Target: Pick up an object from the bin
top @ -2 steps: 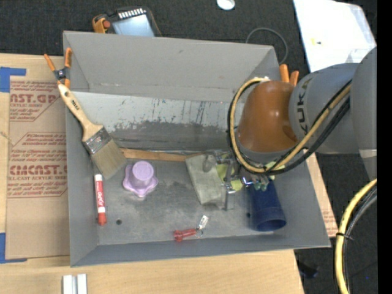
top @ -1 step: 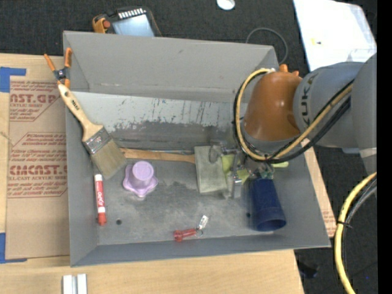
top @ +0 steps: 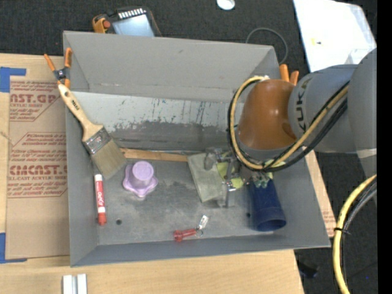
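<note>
Approach step, likely: gripper (top: 225,175) sits low over a pale grey-green block (top: 205,184), just 3 o'clock of the bin (top: 77,195) centre. A blue cup (top: 265,208) lies at its 4 o'clock. Released or clenched: cannot tell (wrist blocks it). Next move probably needs a grip on the block, then a lift.

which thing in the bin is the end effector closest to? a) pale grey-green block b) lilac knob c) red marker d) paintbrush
a: the end effector sits right at the pale grey-green block, while the red marker, lilac knob and paintbrush lie well off towards the bin's left side.
</note>
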